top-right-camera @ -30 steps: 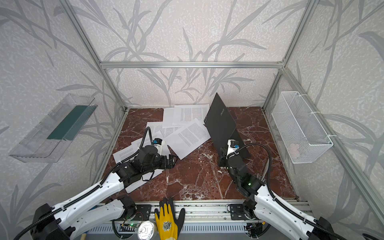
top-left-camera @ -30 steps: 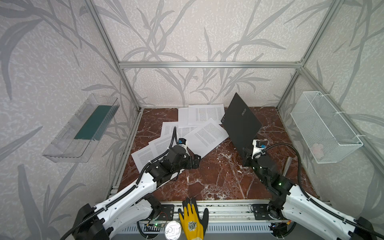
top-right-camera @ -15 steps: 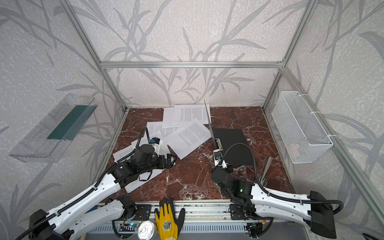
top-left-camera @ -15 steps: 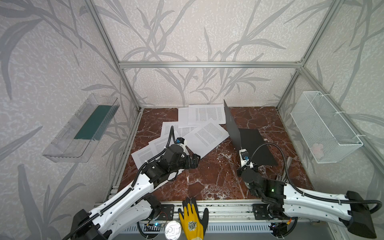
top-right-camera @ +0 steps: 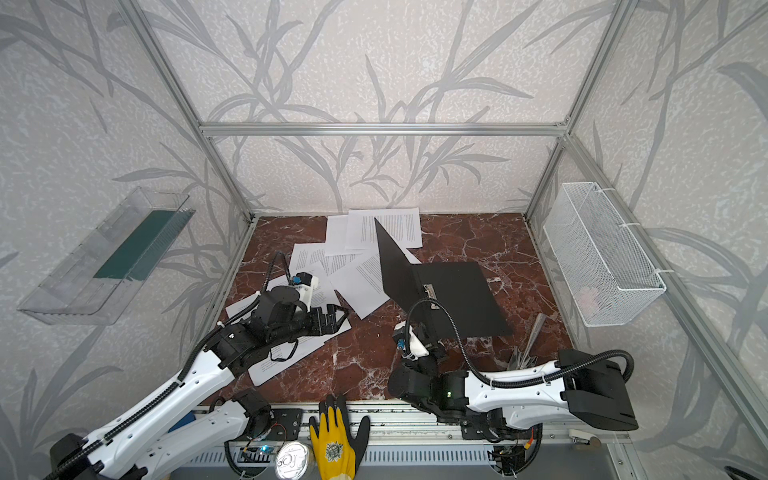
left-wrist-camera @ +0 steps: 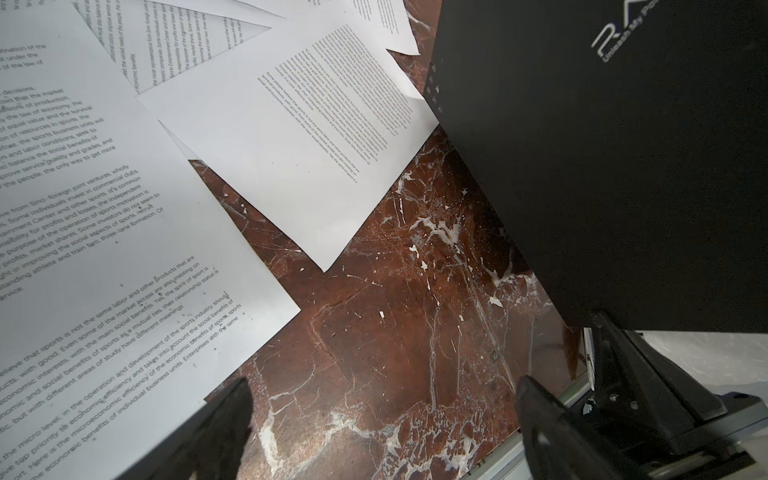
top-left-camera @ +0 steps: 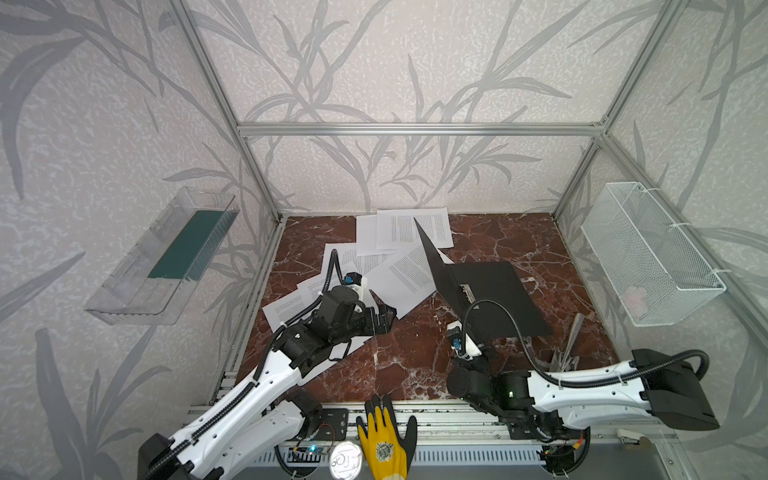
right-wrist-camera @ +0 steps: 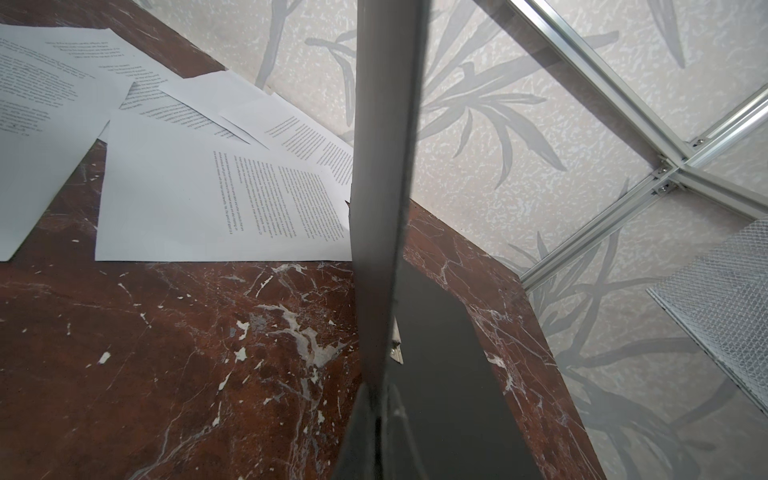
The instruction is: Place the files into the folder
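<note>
Status: folder (top-left-camera: 498, 299) open, apparently holding no sheet; all filing left to do.
1. right tool (right-wrist-camera: 376, 395), lower centre: clenched on the upright cover's edge.
2. left tool (left-wrist-camera: 382, 415), lower left: released, above bench (top-left-camera: 407, 357), veined red-brown marble.
3. folder, centre right: matte black, stiff, rectangular.
4. files (top-left-camera: 401, 278), centre to upper centre: thin white printed sheets, overlapping.

Folder (top-left-camera: 494, 299) matte black, pale lettering on cover. Files (top-left-camera: 409, 278) white, dense black print. Table (top-left-camera: 407, 365) red-brown marble, white veins. Walls (top-left-camera: 374, 62) pale grey, darker leaf pattern. Glove (top-left-camera: 384, 444) yellow, black fingertips. Basket (top-left-camera: 648, 249) white mesh. Panel (top-left-camera: 187, 245) dark green.
</note>
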Motion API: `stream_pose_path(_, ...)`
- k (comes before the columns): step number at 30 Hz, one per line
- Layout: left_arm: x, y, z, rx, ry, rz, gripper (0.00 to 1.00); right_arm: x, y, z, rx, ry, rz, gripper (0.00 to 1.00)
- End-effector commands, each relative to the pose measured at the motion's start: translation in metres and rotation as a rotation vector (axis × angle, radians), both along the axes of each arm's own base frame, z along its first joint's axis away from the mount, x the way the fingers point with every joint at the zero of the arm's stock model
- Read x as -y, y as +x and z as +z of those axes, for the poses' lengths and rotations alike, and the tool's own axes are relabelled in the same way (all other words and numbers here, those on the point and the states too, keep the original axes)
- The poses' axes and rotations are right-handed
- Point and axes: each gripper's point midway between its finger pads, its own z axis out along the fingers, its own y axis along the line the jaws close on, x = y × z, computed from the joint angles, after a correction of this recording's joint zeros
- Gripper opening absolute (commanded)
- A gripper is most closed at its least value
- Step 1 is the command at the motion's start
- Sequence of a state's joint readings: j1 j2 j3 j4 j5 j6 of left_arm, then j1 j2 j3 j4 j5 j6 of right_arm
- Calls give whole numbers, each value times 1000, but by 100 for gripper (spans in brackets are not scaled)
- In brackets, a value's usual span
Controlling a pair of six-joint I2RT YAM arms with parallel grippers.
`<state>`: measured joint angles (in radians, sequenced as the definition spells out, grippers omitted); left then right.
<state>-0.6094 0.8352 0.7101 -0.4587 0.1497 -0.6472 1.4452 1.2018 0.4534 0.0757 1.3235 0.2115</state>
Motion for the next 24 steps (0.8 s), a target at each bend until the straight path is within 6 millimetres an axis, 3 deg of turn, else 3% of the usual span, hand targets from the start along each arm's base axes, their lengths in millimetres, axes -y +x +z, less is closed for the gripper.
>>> stream_pose_path(1,-9,0,16,30,1,26,99,-6,-3,19,62,73,-64,0)
stream_pose_path(6,-16,-1,23,49,-6,47,99,-12,-3,1,3,47,-103,2)
stream_pose_path(12,-26,0,38,82,-7,85,99,-36,-10,-6,-29,-67,-110,60)
stream_pose_path(15,-36,0,52,113,-14,127,99,-59,-15,-11,-80,-100,-37,71)
stream_pose_path(18,-47,-1,69,158,-24,165,99,-94,-23,-24,-182,-35,185,77)
stream_pose_path(21,-56,-5,85,196,-26,191,99,-105,-28,-23,-344,132,352,82)
stream_pose_path(24,-62,-9,94,219,-19,194,99,-111,-29,-8,-417,184,444,89)
